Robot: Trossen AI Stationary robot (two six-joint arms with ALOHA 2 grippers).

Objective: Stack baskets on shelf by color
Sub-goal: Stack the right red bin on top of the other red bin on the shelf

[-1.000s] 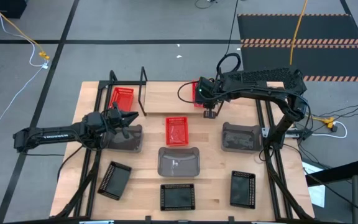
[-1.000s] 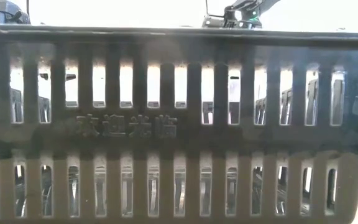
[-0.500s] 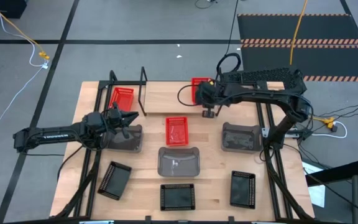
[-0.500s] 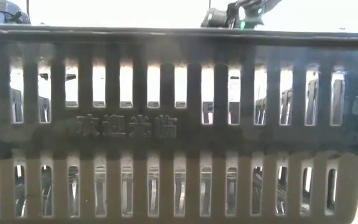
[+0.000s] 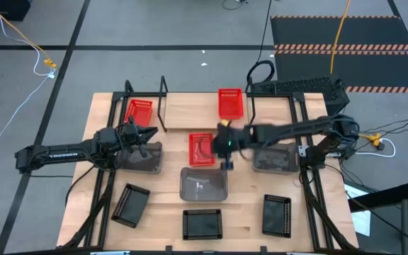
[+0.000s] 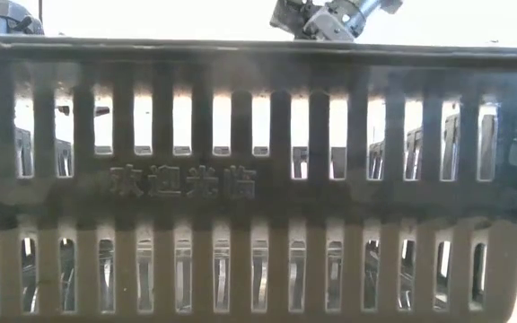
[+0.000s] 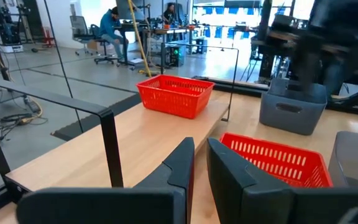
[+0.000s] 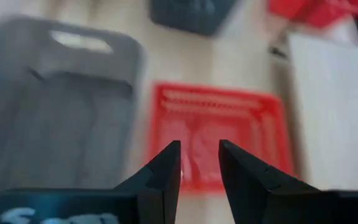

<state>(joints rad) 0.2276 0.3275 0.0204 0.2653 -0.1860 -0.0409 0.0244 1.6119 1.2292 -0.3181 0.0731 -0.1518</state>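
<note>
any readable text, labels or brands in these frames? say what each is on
"TROSSEN": white lettering on the left arm, high view, small, only just legible.
Four embossed Chinese characters, "欢迎光临" as best I can read, on the black basket wall filling the low view.
Pale marking beside the right gripper: too blurred.

A grey floor (image 5: pixel 154 28) crossed by dark lines is being seen around the wooden table (image 5: pixel 190 106). Beyond the table, a seated person (image 7: pixel 112 30) is being lit by bright windows (image 7: pixel 219 12).

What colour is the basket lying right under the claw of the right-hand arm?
Red. The basket shows best in the right wrist view, just past the right gripper.
</note>
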